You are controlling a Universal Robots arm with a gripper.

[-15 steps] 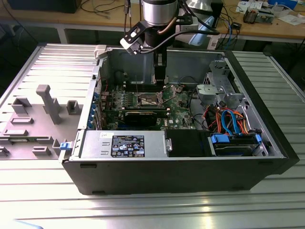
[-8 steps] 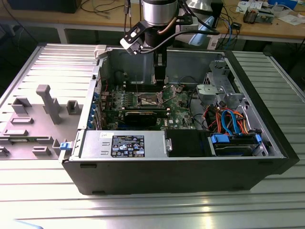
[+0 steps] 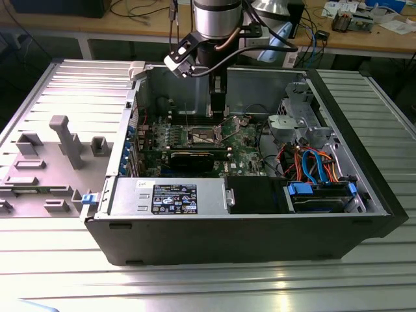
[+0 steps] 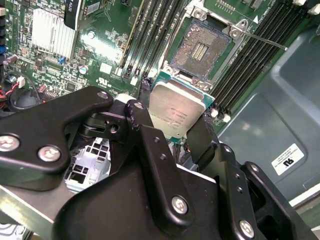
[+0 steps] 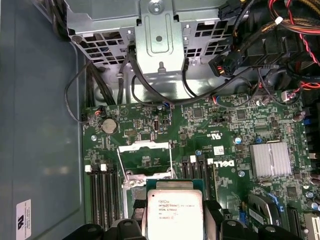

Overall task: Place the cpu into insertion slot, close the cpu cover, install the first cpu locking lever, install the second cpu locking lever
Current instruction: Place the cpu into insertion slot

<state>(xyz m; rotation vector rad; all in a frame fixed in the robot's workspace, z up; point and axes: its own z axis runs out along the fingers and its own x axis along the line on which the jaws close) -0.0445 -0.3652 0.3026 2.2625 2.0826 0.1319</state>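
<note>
Near one open insertion slot (image 4: 200,47), tool (image 4: 174,116) clenched on one cpu (image 4: 178,107), two black fingers (image 4: 201,140) at its edges

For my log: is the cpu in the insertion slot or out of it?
Out. The pincer holds the cpu off the board; the insertion slot is empty, its contacts bare.

Bright light from above lays pale glare on the ribbed metal table (image 3: 273,286) in the exterior view and leaves the inside of the computer case (image 3: 227,240) dimmer, while between the fingers (image 5: 214,225) the cpu (image 5: 173,212) top washes nearly white in the first wrist view.
</note>
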